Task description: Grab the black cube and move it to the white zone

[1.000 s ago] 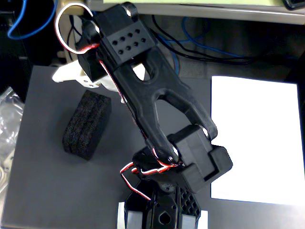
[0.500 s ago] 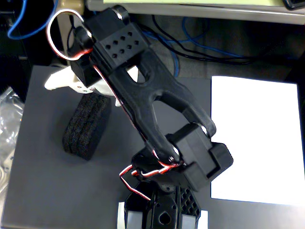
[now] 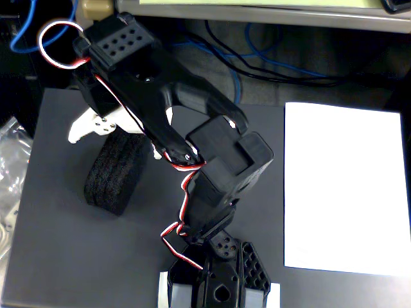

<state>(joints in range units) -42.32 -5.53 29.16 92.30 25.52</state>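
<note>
In the fixed view, which looked down from above, the glossy black arm (image 3: 218,173) rose from its base (image 3: 218,285) at the bottom edge and reached up and to the left across the dark grey mat (image 3: 58,256). The gripper (image 3: 115,131) sat at the upper left of the mat, directly above the top end of the black cube (image 3: 117,172), and its white fingers (image 3: 87,126) showed on the left side, just beside or touching the block's upper end. The other side of the claw was covered by the arm's own body, so whether it was open or clamped on the block could not be told. The black cube was an oblong piece of rough foam with faint grooves running along its length; it lay on the left half of the mat, slightly tilted, with its lower end free and its upper end tucked under the gripper. The white zone (image 3: 347,186), 1 plain rectangular sheet, lay on the right side of the mat, well apart from the block, with the arm between them. Red and white wires (image 3: 176,231) ran along the arm, and a white loop of cable (image 3: 45,51) curled near its upper end. Blue cables (image 3: 257,58) trailed behind the mat, and crinkled clear plastic (image 3: 9,167) showed at the left edge.
</note>
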